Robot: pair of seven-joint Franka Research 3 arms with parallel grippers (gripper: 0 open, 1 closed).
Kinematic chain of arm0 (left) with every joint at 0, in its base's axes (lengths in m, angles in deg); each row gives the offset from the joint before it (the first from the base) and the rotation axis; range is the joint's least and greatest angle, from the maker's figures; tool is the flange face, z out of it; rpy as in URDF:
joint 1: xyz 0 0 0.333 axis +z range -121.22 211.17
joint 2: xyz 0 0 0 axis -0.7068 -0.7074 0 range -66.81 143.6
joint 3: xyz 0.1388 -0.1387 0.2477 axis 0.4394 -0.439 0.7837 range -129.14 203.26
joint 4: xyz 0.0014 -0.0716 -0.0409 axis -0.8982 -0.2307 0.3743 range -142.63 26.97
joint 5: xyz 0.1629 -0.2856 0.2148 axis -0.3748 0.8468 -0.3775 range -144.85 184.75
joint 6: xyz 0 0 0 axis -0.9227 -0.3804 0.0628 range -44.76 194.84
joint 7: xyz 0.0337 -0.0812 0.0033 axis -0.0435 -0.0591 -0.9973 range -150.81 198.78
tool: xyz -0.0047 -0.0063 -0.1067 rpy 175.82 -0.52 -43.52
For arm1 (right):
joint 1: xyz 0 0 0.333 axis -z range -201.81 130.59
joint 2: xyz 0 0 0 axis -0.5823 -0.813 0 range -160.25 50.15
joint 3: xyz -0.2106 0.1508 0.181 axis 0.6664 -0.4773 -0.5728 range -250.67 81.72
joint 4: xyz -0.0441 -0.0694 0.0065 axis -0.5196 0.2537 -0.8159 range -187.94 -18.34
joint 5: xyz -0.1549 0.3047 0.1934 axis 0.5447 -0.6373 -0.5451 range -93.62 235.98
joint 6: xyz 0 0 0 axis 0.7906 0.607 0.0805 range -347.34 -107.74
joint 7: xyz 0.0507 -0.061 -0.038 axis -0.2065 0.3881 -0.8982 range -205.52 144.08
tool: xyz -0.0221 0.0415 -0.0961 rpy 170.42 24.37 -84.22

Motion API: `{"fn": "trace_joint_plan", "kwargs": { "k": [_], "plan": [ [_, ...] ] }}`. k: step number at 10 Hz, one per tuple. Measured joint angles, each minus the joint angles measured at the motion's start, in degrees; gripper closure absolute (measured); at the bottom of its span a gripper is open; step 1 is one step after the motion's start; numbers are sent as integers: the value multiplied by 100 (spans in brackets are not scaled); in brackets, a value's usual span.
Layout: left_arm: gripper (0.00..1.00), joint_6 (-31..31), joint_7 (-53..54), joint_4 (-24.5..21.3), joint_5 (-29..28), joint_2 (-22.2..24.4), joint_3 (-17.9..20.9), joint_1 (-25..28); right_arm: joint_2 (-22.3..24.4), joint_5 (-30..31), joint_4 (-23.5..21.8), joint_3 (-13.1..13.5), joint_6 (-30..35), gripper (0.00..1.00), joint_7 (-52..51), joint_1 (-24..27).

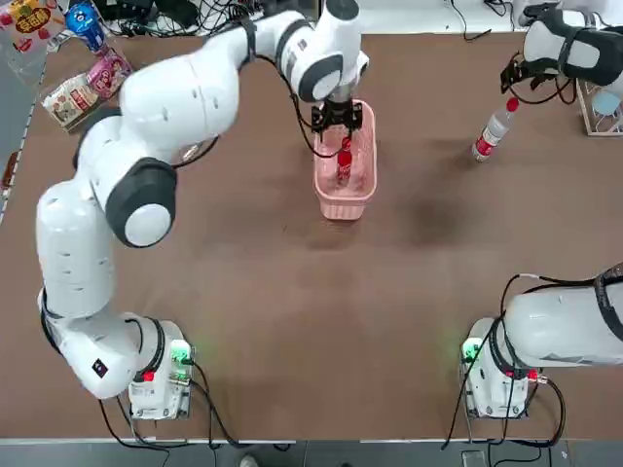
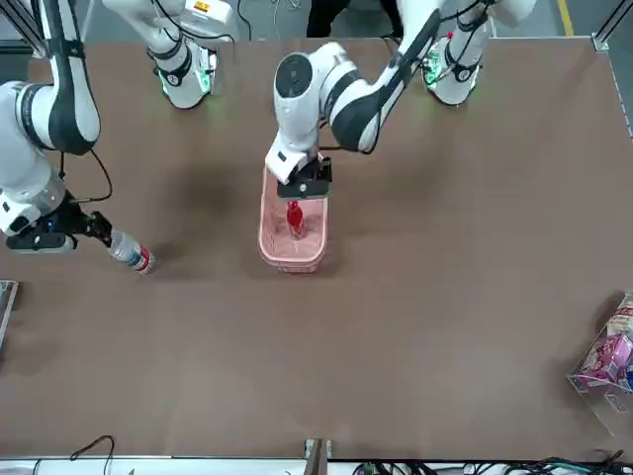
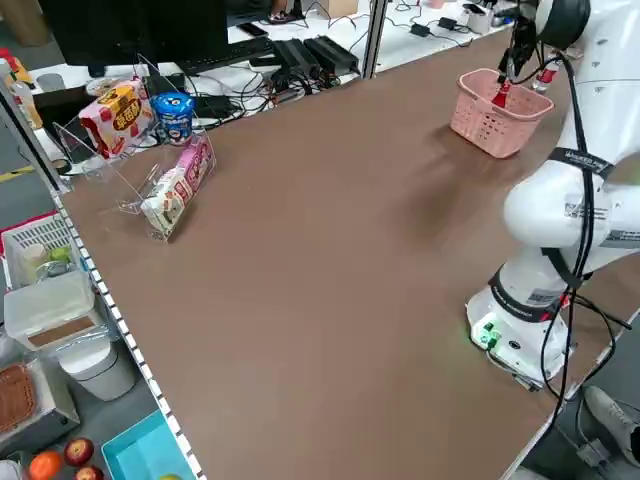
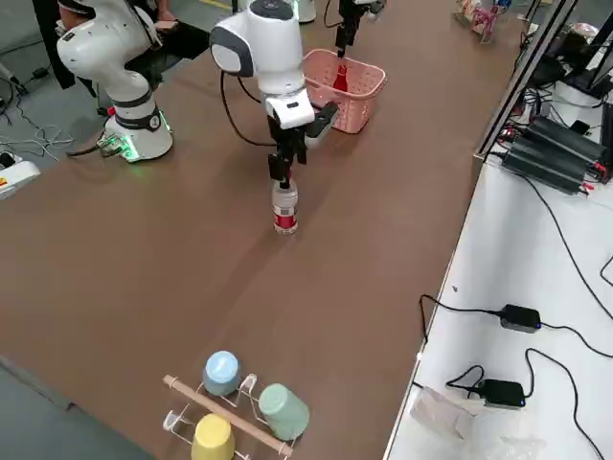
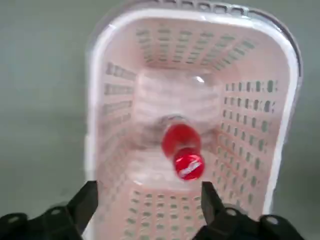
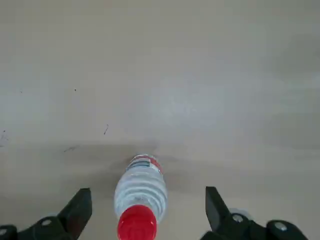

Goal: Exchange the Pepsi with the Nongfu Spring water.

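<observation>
Red and slim, the Pepsi [image 1: 344, 163] stands in a pink basket [image 1: 348, 199] at the top view's upper centre, the left pincer [image 5: 150, 200] parted widely above it, empty. Upper right, the wide-open, empty right pincer [image 6: 149, 202] hovers at the Nongfu Spring water [image 1: 494, 130], upright on the surface [image 1: 292, 292].

Soft shadows on brown table [image 1: 292, 292]; faint glare.

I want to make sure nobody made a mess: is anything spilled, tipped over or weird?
No, nothing looks odd. The Pepsi bottle stands in the pink basket, and the Nongfu Spring water bottle stands upright on the brown table. I see no spill or damage there.
</observation>
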Motion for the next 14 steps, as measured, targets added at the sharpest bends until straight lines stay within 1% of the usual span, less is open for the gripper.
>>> {"fn": "trace_joint_plan", "kwargs": {
  "k": [1,2,3,4,5,6,7,8,9,11,12,13,14],
  "plan": [
    [11,329,-55,29,0,-167,0,-11,1,-32,-66,0,-50,0,0,2],
    [12,484,-62,52,0,-282,3,-6,2,-50,-146,-1,-156,0,0,2],
    [14,517,-63,79,0,-346,6,-4,1,-51,-230,-1,-281,0,0,3],
    [19,518,-63,99,0,-363,5,-16,1,-52,-289,-1,-333,0,0,4],
    [20,517,-63,100,0,-368,4,-55,-3,-52,-331,-1,-340,0,0,5],
    [24,516,-63,100,0,-373,4,-100,-18,-52,-360,-4,-353,0,0,4],
    [30,516,-63,99,0,-378,4,-118,-35,-52,-408,-9,-403,0,0,4],
    [44,514,-63,100,0,-382,7,-117,-59,-52,-460,-16,-452,0,0,3],
    [50,513,-57,100,-4,-389,13,-116,-93,-52,-483,-20,-475,0,0,1],
    [52,511,-52,100,-225,-396,21,-108,-130,-52,-484,-23,-481,4,-1,1],
    [52,504,-52,99,-338,-408,21,-110,-134,-52,-484,-24,-481,13,-1,1],
    [52,502,-52,99,-380,-440,21,-110,-134,-52,-484,-24,-481,32,-1,1],
    [56,502,-52,99,-382,-461,21,-111,-133,-53,-482,-26,-481,48,-1,0]
  ]
}}
